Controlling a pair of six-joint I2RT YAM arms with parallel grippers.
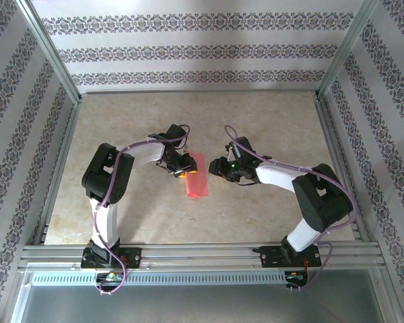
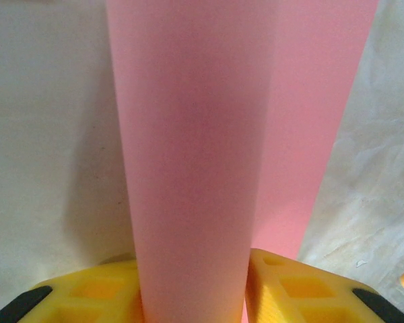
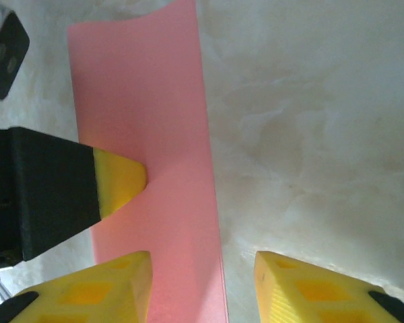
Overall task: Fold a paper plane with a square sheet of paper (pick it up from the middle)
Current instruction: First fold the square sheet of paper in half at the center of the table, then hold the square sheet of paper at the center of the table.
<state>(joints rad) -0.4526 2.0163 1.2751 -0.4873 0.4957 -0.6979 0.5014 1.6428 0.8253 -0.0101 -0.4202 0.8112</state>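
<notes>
At the centre of the table [image 1: 269,121] lies the square sheet of paper [image 1: 196,176] (folded into a strip running 12 to 6 o'clock). At its 9 o'clock, the left tool [image 1: 180,169] pinches a raised fold between its 2 fingers. At 3 o'clock, the right tool [image 1: 219,169] stands open, gripping nothing.
</notes>
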